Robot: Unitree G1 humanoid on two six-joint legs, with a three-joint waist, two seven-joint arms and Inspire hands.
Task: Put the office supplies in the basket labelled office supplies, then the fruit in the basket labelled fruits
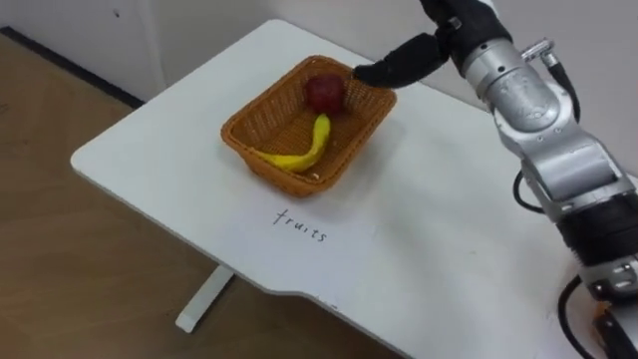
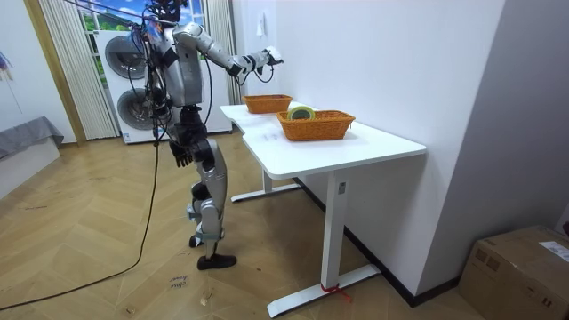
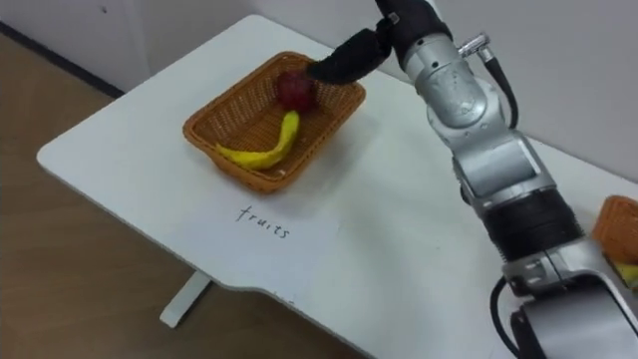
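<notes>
A woven fruit basket [image 1: 239, 135] sits on the white table [image 1: 449, 249] above a handwritten label [image 1: 299, 225]. Inside it lie a red apple [image 1: 324, 93] at the far end and a yellow banana [image 1: 304, 152]. My right hand [image 1: 399, 62] reaches over the basket's far rim, its dark fingers straight and well above the apple, holding nothing. In the room view my left hand [image 2: 182, 155] hangs by my hip. A second basket [image 2: 316, 124] stands further along the table with a green and yellow item [image 2: 302, 113] in it.
I stand at the table's long front side near two washing machines [image 2: 124, 62]. The table's near edge drops to wooden floor. A wall runs behind the table. A cardboard box [image 2: 520, 267] sits on the floor at the room view's right.
</notes>
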